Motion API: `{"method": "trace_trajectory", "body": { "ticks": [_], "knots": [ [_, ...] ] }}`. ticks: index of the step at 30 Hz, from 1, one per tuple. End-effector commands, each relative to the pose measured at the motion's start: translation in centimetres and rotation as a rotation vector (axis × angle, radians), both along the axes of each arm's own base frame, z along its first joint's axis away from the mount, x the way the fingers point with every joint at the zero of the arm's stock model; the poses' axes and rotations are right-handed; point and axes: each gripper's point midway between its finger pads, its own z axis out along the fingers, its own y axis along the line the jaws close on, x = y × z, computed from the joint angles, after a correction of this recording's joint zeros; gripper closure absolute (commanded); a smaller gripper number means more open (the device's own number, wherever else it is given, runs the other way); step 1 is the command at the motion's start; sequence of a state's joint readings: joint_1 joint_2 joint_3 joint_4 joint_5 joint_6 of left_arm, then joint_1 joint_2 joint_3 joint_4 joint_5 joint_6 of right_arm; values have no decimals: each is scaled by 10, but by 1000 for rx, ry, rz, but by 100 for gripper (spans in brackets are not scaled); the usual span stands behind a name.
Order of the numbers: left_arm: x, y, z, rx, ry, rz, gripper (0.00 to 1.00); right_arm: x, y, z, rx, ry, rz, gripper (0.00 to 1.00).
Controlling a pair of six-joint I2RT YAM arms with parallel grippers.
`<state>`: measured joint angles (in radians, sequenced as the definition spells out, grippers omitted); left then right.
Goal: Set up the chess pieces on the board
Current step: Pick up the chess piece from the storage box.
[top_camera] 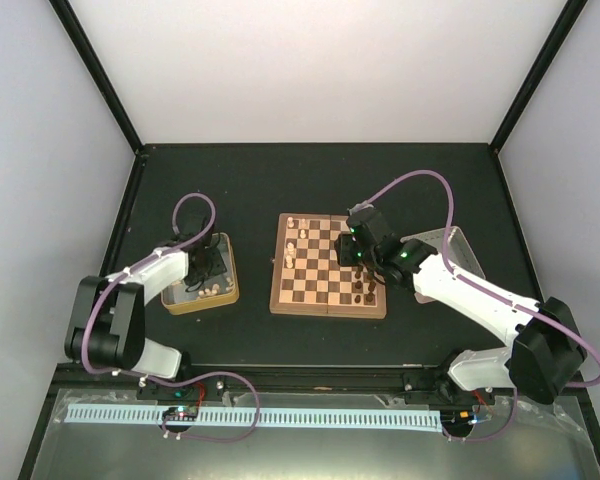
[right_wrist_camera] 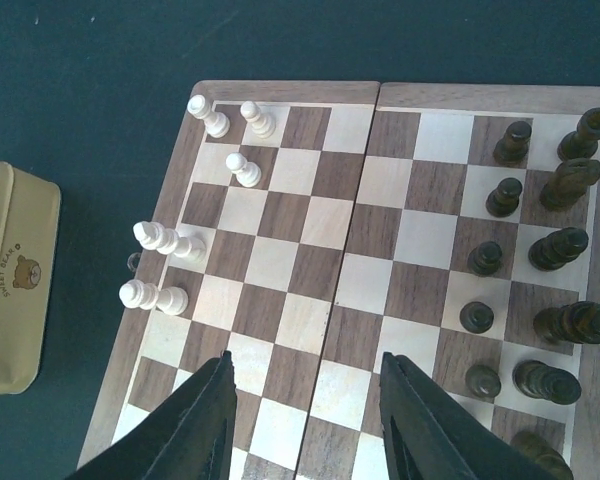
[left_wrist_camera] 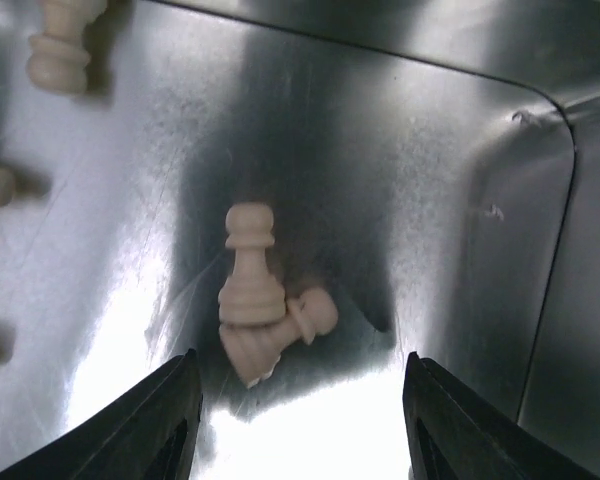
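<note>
Left gripper (left_wrist_camera: 300,405) hangs open inside the shiny metal tin (left_wrist_camera: 580,260), whose curved wall rises close on its right. Just ahead, a pale turned-wood pawn (left_wrist_camera: 248,265) touches one other pale piece. Right gripper (right_wrist_camera: 305,400), open and empty, hovers over the checkered wooden board (right_wrist_camera: 290,220); dark pieces (right_wrist_camera: 558,247) crowd its right.

A gold-tan tin (top_camera: 205,303) and a silver-grey tray (top_camera: 458,243) rest on the black table (top_camera: 310,180).

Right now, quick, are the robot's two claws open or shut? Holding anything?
Left gripper: open, empty, over pale chess pieces in the tin.
Right gripper: open, empty, over the board.
</note>
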<state>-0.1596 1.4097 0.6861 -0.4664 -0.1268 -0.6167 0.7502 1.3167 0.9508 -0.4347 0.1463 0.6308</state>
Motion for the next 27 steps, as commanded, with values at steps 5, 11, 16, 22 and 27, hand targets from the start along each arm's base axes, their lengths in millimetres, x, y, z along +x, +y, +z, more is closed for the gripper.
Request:
{"method": "trace_trajectory", "body": {
  "ticks": [5,11,16,22,27],
  "knots": [
    [30,1,1,4,-11,-38,44,3,-3,6,-9,-2,-14,60],
    [28,-6,-7,-26,16,-74,61,1,-9,7,-17,6,-42,60],
    [24,-7,-11,-32,28,-82,64,-2,-11,6,-2,22,-63,61],
    [20,-4,-11,-20,25,-70,73,-5,-8,1,36,40,-64,63],
    [17,0,-3,-12,-15,-50,75,-6,-8,0,45,35,-60,63]
  ]
}}
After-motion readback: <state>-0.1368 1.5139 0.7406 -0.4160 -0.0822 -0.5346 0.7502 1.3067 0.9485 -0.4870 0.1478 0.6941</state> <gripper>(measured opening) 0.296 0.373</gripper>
